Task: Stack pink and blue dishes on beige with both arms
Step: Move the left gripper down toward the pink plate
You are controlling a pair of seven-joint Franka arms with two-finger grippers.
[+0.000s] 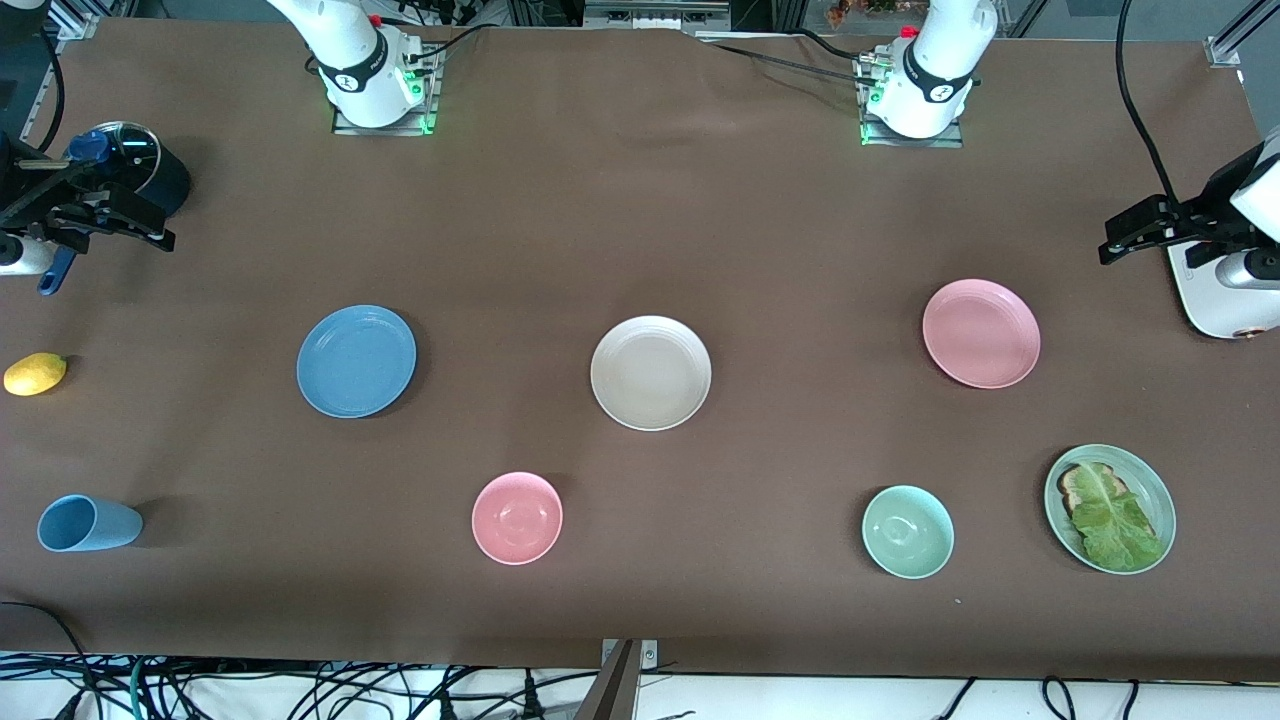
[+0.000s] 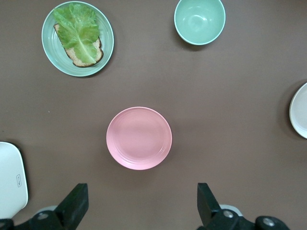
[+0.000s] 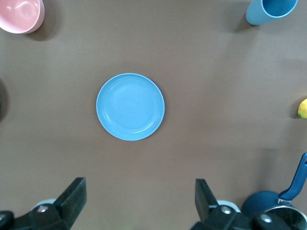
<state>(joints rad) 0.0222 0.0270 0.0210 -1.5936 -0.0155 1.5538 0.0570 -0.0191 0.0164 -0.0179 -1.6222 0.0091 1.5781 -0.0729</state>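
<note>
So far nothing is stacked. The beige plate [image 1: 651, 372] lies flat mid-table, well apart from both others, bare on top; judged the natural base since it sits between them. The blue plate [image 1: 356, 360] lies toward the right arm's end of the table, the pink plate [image 1: 981, 333] toward the left arm's end, so each arm has a plate within its own reach.

The left gripper [image 2: 140, 203] hangs high over the table beside the pink plate [image 2: 139, 137], fingers spread wide, holding nothing. The right gripper [image 3: 139, 201] does likewise above the blue plate [image 3: 130, 106], also wide and empty. Both plates sit centred ahead of the fingers, presumably lined up for a descent.

Distractors along the table edge nearest the front camera: pink bowl [image 1: 517, 517], green bowl [image 1: 908, 531], blue cup [image 1: 88, 523] standing upright, green plate [image 1: 1110, 508] with lettuce. Lemon [image 1: 35, 374] at the right arm's end.

Judgement: shallow rims will need a grip at the edge.
</note>
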